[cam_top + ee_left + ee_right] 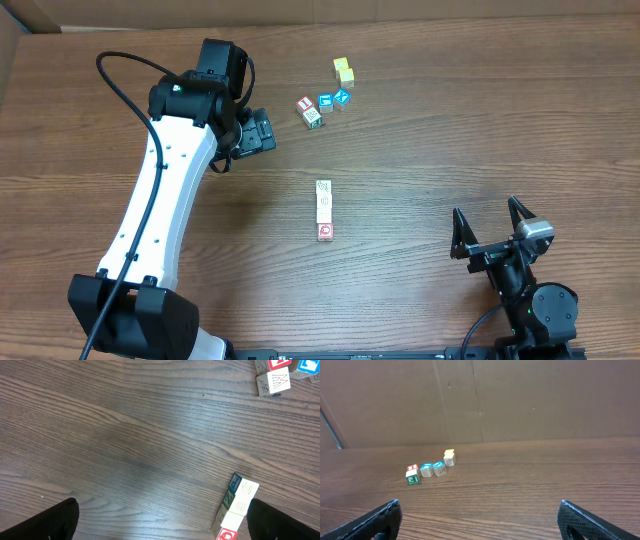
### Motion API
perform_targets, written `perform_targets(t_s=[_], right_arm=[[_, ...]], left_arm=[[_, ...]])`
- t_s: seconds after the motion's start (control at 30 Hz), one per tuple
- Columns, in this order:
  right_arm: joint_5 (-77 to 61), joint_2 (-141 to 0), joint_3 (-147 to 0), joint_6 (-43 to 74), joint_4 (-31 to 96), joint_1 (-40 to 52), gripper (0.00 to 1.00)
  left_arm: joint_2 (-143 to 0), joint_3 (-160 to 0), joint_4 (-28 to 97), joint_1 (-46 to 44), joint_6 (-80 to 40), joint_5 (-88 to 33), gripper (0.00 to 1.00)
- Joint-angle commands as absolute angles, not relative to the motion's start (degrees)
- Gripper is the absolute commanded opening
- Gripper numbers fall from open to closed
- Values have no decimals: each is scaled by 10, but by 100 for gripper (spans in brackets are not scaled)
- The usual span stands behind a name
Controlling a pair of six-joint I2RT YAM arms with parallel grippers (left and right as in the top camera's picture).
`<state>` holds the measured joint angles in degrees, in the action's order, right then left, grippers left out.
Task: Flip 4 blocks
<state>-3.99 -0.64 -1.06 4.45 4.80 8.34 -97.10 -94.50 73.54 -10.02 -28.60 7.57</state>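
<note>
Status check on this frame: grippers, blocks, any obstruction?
Left gripper open, empty, up by the far cluster. Right gripper open, empty, near edge. Four blocks in a row mid-table, neither gripper touching. Path to them clear.

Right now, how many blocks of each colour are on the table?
yellow cubes: 2
blue-faced cubes: 2
red-topped cube next to the blue ones: 1
whitish cube beside the red-topped one: 1
letter cubes lined up in the middle row, pale with a red one at the end: 4
Total: 10
</note>
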Motion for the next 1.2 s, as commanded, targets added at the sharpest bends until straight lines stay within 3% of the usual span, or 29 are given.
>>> perform_targets(t_s=[0.0, 1.17], right_arm=[[-31, -3, -5, 43, 46, 86, 100], [-31, -3, -5, 43, 46, 86, 100]], left_arm=[[-977, -947, 735, -96, -289, 83, 100], [-971, -947, 735, -98, -289, 83, 99]])
